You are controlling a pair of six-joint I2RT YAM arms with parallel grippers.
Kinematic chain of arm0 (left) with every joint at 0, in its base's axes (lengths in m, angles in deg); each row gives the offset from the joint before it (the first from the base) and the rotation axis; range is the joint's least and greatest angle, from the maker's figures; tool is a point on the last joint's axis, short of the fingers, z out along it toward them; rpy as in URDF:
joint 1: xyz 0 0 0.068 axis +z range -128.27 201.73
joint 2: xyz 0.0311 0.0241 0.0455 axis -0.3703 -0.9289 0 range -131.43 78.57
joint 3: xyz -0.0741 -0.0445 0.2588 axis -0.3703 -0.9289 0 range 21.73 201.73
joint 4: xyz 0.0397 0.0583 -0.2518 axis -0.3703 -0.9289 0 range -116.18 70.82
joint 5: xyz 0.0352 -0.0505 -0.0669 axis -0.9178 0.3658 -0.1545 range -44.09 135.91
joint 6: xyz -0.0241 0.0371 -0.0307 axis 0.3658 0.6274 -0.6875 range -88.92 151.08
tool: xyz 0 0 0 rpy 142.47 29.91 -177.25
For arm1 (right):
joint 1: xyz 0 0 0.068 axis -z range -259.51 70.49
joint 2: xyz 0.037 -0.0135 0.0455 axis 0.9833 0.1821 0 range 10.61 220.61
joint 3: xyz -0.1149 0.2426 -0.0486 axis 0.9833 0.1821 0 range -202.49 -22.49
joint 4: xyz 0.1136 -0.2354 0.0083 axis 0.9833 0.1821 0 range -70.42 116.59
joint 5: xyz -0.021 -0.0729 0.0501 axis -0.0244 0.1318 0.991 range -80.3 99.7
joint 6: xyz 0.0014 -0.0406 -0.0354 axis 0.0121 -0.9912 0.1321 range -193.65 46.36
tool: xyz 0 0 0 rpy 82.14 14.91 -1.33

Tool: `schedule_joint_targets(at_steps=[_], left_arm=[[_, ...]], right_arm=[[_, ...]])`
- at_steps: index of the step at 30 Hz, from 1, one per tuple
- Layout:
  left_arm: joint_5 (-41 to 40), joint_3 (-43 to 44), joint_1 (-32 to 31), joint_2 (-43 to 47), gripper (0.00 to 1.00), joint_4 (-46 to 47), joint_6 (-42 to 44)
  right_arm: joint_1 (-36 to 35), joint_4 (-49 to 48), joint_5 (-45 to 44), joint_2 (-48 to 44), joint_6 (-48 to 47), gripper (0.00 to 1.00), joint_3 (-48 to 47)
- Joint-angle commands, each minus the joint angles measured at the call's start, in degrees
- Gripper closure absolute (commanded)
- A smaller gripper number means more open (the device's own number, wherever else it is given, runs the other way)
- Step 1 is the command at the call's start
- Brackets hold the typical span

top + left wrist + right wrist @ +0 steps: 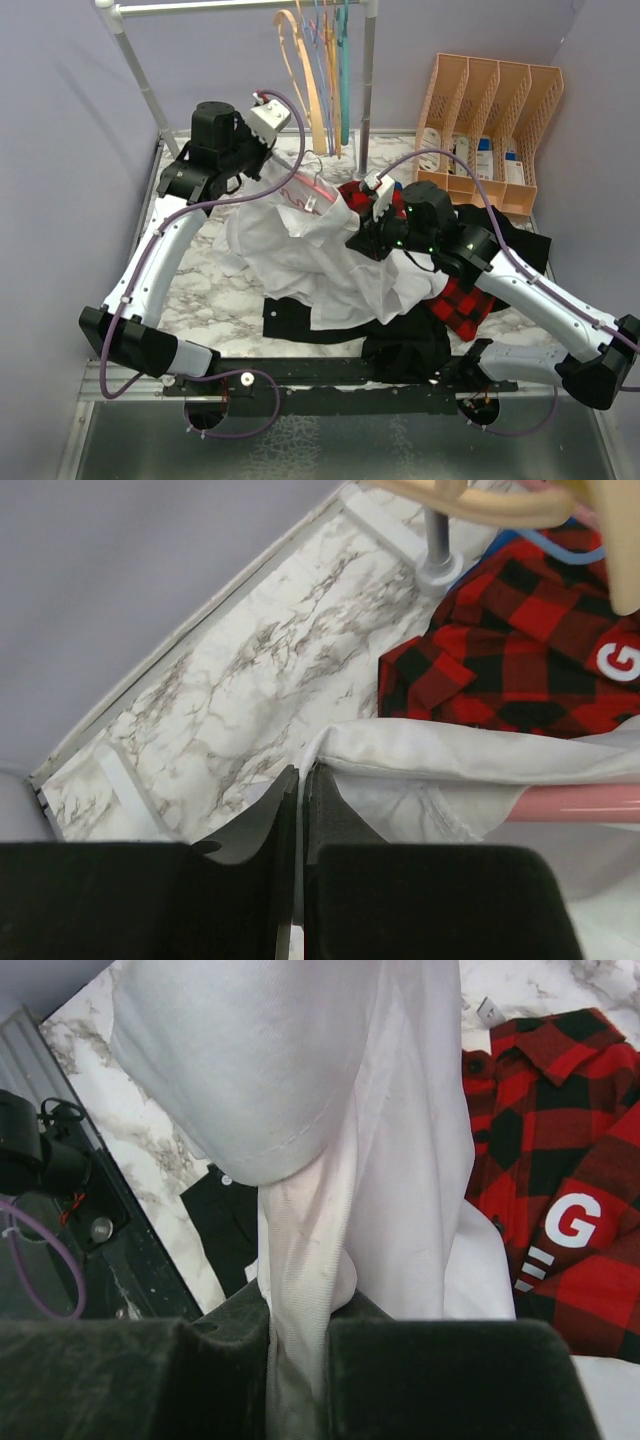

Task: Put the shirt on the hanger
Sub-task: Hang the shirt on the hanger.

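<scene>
The white shirt [300,255] lies bunched in the middle of the marble table, partly lifted at two places. The thin pink hanger [303,191] pokes out at the shirt's top edge; in the left wrist view its pink bar [585,802] shows under the fabric. My left gripper [262,180] is shut on a thin edge of the shirt [420,760], with the cloth pinched between its fingers [330,820]. My right gripper [355,243] is shut on a thick gathered fold of the shirt [300,1260], which hangs down from the pinch.
A red-and-black plaid shirt [462,303] and a black garment [400,345] lie under and to the right of the white shirt. A clothes rack post [365,90] with several hangers [325,70] stands at the back. A peach file organiser [490,120] occupies the back right.
</scene>
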Motion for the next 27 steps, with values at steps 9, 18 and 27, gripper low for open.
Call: schedule_joint_targets(at_steps=[9,18,27], left_arm=[[10.0,5.2,1.1,1.9,0.97,-6.6,-4.5],[14.5,3.6,1.0,5.6,0.95,-15.3,-3.1],[26.6,-16.8,0.6,12.5,0.42,-13.9,-6.8]], right_arm=[[0.3,4.4,-2.3,6.5,0.5,0.99,-5.9],[0.3,0.6,-10.7,7.6,1.0,0.99,-5.8],[0.4,-1.0,-16.1,5.9,2.4,0.99,-4.0]])
